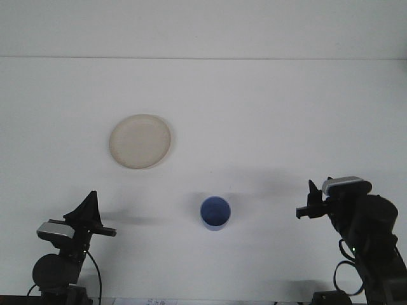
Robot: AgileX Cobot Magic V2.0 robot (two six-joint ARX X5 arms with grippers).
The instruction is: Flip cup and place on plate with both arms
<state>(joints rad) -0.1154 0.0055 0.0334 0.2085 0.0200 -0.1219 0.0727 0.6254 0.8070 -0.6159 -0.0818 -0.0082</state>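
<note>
A blue cup (215, 213) stands upright on the white table, mouth up, with nothing touching it. A round cream plate (140, 141) lies to its upper left, bare. My right gripper (306, 202) is pulled back at the lower right, well away from the cup, open and holding nothing. At the lower left my left gripper (89, 206) points up and away, its tips together, far from both cup and plate.
The white table (254, 114) ends at a back edge near the top of the view. Both arm bases sit at the bottom corners.
</note>
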